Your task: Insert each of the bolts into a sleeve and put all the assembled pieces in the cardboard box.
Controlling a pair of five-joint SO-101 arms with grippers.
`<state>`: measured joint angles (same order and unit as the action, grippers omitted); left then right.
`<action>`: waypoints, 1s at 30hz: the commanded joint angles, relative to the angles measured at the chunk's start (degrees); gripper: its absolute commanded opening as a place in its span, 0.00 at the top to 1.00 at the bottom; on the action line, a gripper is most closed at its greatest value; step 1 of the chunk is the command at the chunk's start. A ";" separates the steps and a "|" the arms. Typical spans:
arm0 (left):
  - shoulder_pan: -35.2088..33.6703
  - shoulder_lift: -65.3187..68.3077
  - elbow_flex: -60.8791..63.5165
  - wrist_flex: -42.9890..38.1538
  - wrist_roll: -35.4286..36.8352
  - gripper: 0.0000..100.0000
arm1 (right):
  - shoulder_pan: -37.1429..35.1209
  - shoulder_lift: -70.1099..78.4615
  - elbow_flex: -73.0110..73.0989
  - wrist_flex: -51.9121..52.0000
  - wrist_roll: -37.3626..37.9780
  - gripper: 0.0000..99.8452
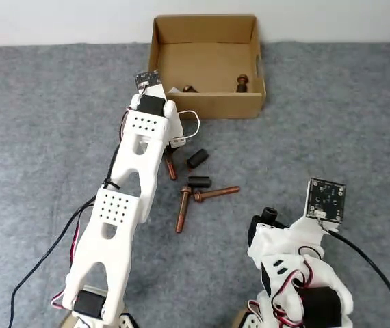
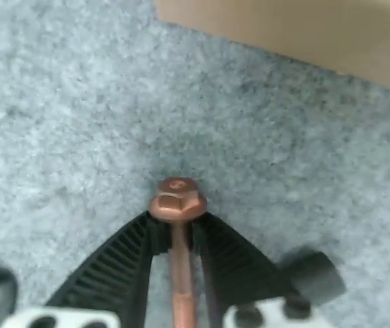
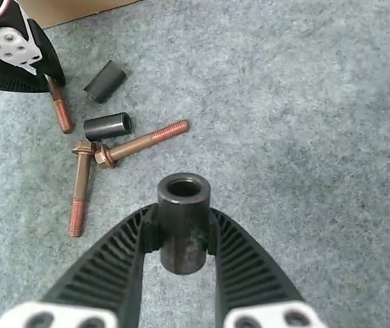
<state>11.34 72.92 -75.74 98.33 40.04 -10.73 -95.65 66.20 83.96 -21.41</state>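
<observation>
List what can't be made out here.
- High view: pieces inside the cardboard box, too small to identify, partly behind its near wall.
- High view: head of the bolt in the left gripper, under the arm.
- Left wrist view: that bolt's threaded end, cut off by the edge.

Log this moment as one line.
left gripper: shut on bolt | right gripper: shut on sleeve | on table: loose bolts, loose sleeves
</observation>
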 commanded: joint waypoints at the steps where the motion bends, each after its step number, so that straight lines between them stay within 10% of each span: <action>1: 1.23 -5.89 -1.36 2.20 -0.18 1.00 | 0.57 -0.31 -0.09 -0.66 0.44 0.99; 13: 4.75 -26.11 1.89 2.37 -9.58 1.00 | 0.57 0.13 -0.09 -0.66 0.44 0.99; 30: 6.33 -72.70 56.66 -2.37 -11.52 1.00 | 0.48 -0.40 -0.26 -0.57 0.53 0.99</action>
<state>17.41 10.07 -25.71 98.95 30.11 -10.73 -95.74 66.20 83.96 -21.41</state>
